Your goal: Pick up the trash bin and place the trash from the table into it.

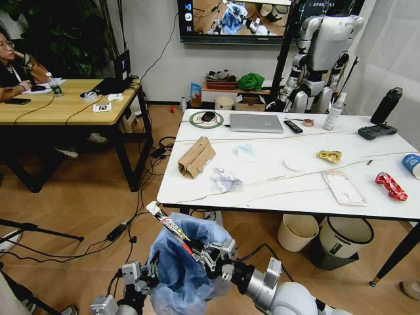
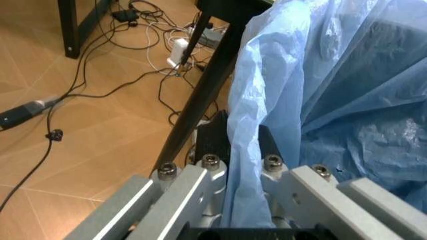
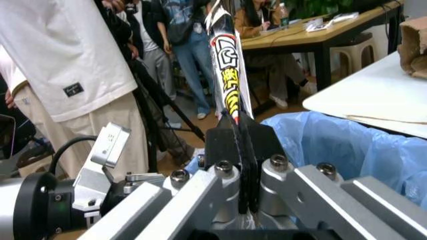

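Blue crinkled bag plastic of the trash bin (image 1: 187, 262) is pinched between the closed fingers of the left claw (image 1: 146, 274) at the bin's 9 o'clock rim, holding it off the floor in front of the white worktop (image 1: 275, 180). At the bin's 3 o'clock, the right claw (image 1: 205, 252) is clamped tight on a long black, white and yellow wrapper (image 1: 172, 229) slanting over the bin's mouth toward 10 o'clock. On the worktop lie torn brown cardboard (image 1: 195, 157), crumpled white paper (image 1: 226, 178), a yellow wrapper (image 1: 329, 155), a clear flat pack (image 1: 343, 188) and a red wrapper (image 1: 391, 186).
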